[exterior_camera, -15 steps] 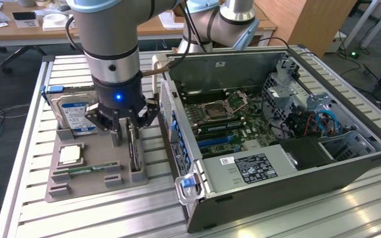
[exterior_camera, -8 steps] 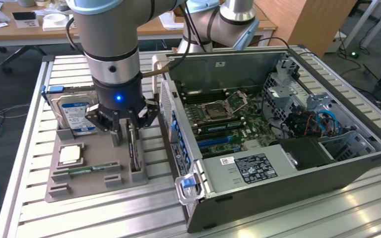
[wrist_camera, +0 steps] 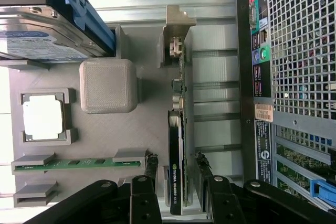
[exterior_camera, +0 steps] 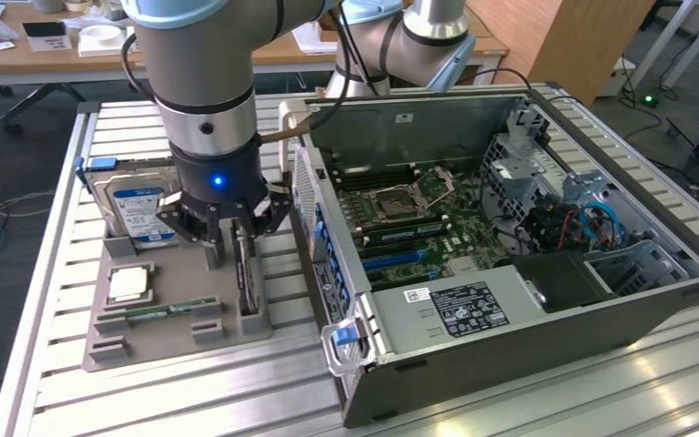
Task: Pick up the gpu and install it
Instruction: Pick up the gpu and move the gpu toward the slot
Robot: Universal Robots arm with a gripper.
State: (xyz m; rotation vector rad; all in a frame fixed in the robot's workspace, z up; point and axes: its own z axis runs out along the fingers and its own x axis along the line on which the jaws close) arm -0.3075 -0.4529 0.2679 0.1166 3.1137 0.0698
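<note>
The gpu [exterior_camera: 248, 284] stands on its edge in a slot of the grey holder [exterior_camera: 167, 337], at the side nearest the computer case. In the wrist view the gpu [wrist_camera: 176, 129] shows its thin green board, black face and silver bracket end. My gripper [exterior_camera: 238, 244] hangs straight over it. In the wrist view the gripper [wrist_camera: 176, 167] is open, with one of its fingers [wrist_camera: 151, 167] on each side of the card. A small gap shows on both sides.
The holder [wrist_camera: 152, 124] also carries a silver hard drive [exterior_camera: 137, 214], a CPU [exterior_camera: 128, 284] and a RAM stick [exterior_camera: 156, 312]. The open computer case [exterior_camera: 508, 228] lies right beside it, with the motherboard's blue slots [exterior_camera: 392, 259] exposed. The slatted metal table [exterior_camera: 119, 401] lies underneath.
</note>
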